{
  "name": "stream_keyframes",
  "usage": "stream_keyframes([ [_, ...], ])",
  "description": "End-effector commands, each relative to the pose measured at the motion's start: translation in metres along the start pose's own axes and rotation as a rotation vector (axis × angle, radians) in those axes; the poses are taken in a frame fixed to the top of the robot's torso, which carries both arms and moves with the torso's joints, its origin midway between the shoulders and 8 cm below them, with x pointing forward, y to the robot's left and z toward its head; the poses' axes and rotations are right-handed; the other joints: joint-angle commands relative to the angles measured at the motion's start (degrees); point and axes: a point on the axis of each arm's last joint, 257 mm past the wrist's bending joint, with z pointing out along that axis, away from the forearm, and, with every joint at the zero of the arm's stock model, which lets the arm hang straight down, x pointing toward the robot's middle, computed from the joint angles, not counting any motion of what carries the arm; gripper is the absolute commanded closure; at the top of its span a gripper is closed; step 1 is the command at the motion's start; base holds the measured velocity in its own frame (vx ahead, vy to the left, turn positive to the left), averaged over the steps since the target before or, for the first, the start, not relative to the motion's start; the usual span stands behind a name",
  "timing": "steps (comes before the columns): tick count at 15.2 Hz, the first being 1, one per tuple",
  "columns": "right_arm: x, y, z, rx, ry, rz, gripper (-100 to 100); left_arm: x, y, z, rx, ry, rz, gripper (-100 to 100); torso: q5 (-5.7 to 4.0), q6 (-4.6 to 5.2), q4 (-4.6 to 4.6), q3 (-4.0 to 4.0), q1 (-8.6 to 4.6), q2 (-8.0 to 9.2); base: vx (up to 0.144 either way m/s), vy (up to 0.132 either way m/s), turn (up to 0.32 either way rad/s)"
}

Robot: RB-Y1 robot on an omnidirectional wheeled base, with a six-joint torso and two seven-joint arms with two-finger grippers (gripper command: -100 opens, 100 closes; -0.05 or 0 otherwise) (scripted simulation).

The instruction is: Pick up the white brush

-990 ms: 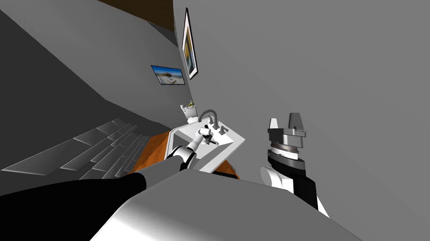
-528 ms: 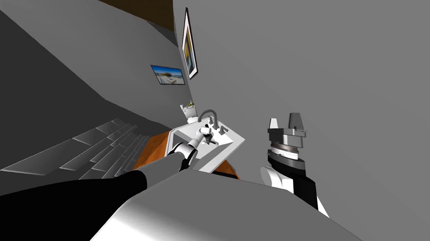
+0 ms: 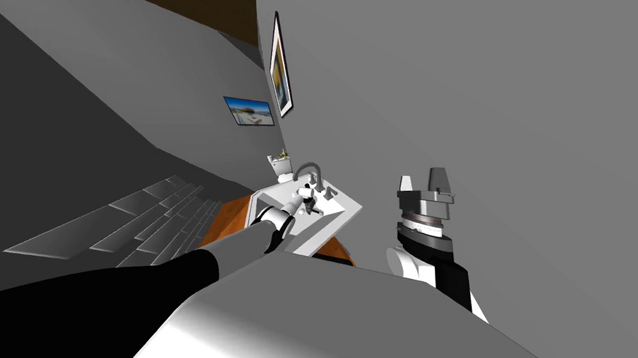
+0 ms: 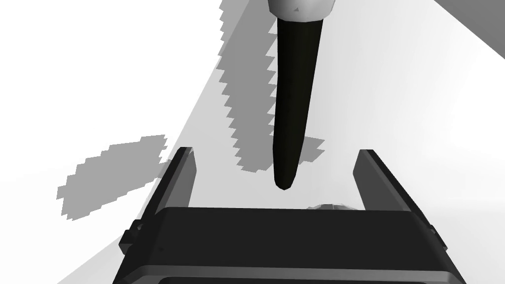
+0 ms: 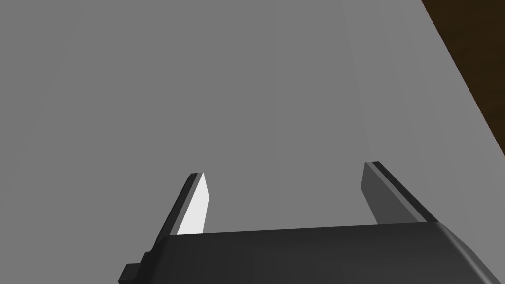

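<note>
left tool spread wide, empty, dark end of brush between its fingers; right tool parted too.

brush: is showing a black handle under a pale grey-white head
surface: is showing white, carrying jagged grey shadow patches
cabinet: is showing orange-brown
faucet: is showing grey
floor: is showing grey rectangular tiles
tall picture: is showing yellow inside a black frame
small picture: is showing blue and white
</note>
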Motion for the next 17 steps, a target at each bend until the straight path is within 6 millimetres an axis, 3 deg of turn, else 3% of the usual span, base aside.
stream_keyframes([
  [1,0.0000,0.0000,0.0000,0.000,0.000,0.000,0,0.0004,-0.0001,-0.0003,-0.013,0.004,0.004,-100,0.00,0.00,0.00,0.00,0.00,0.00,-0.008,-0.015,0.003],
  [17,0.0000,0.0000,0.0000,0.000,0.000,0.000,0,0.0006,0.0035,-0.0078,-0.086,0.027,0.012,-100,0.01,0.00,-0.01,-0.02,0.04,-0.03,-0.005,-0.011,0.002],
])
